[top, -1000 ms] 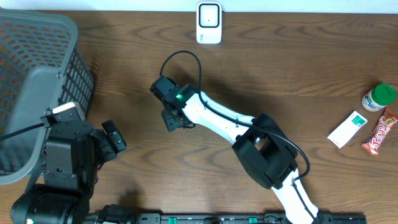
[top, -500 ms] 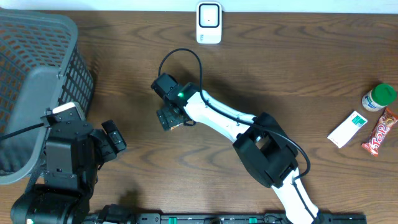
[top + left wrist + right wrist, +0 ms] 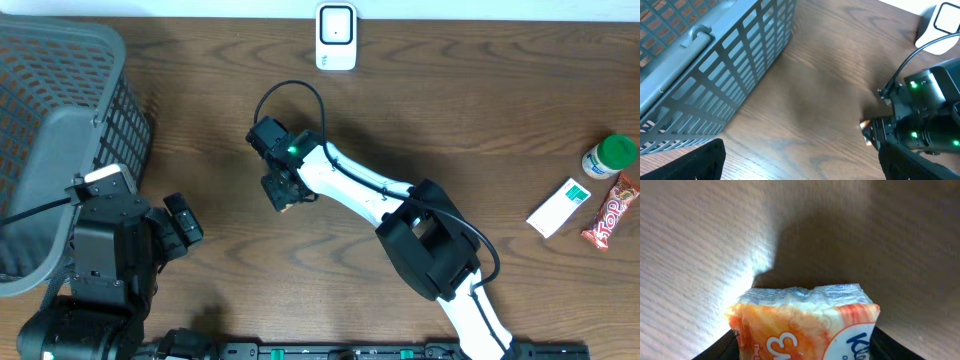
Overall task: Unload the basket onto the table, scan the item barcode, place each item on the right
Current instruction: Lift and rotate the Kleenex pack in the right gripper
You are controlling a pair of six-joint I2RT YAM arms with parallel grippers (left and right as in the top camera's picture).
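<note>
Right gripper (image 3: 282, 194) clamping orange tissue pack (image 3: 800, 325)

The white-and-black right arm's claw (image 3: 283, 195) hangs left of centre over the dark wood-grain surface (image 3: 450, 110), a sliver of orange packet (image 3: 287, 206) at its tips. A grey plastic mesh basket (image 3: 60, 60) fills the left, the black left claw (image 3: 183, 227) beside it. A white box-shaped scanner (image 3: 335, 37) sits at the far edge, and a green-capped white bottle (image 3: 609, 157), white-and-green flat box (image 3: 559, 207) and red snack bar (image 3: 610, 222) cluster far right.
</note>
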